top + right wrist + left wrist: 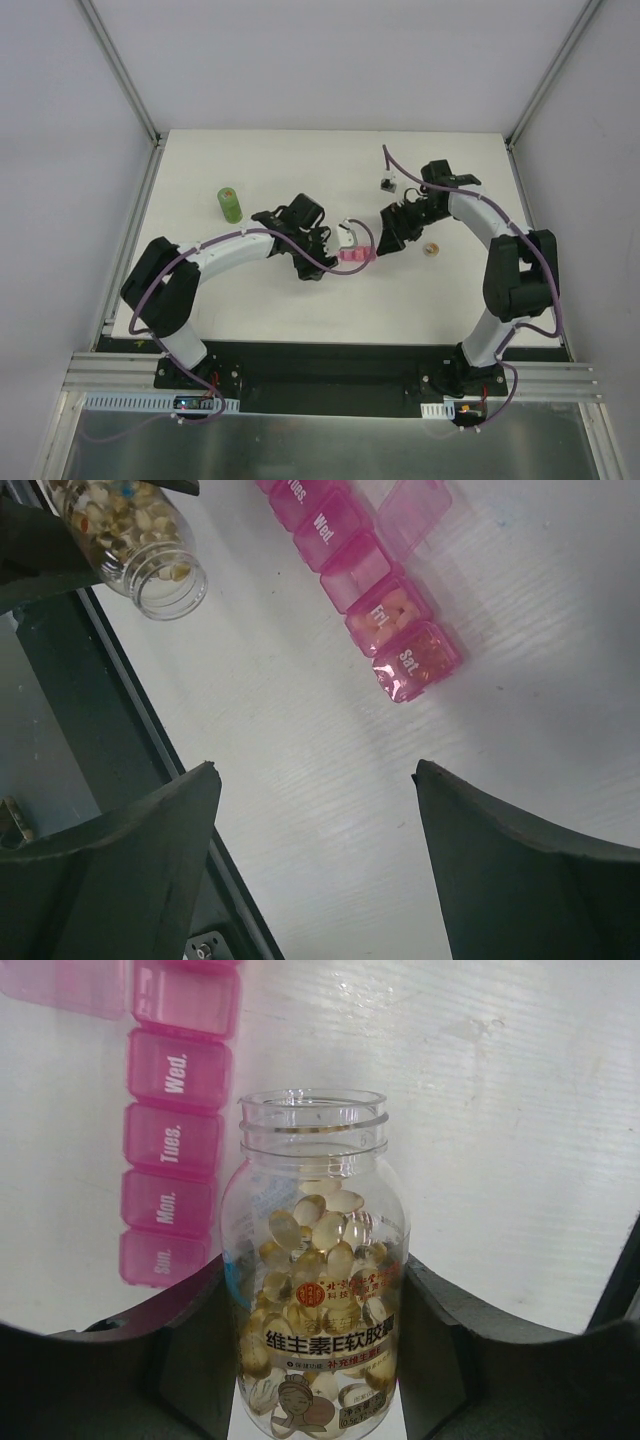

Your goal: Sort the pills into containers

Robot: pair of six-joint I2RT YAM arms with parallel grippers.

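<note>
While bottled, pills (318, 1245) within left hand (315, 1305)

Two arms curl inward, their ends nearly meeting.
The left arm (230, 245) bends in from its side, the left hand (315, 1270) clamped on a clear bottle (315, 1210). The right arm (490, 215) arches over, the right hand (315, 770) spread wide, holding nothing.
</note>
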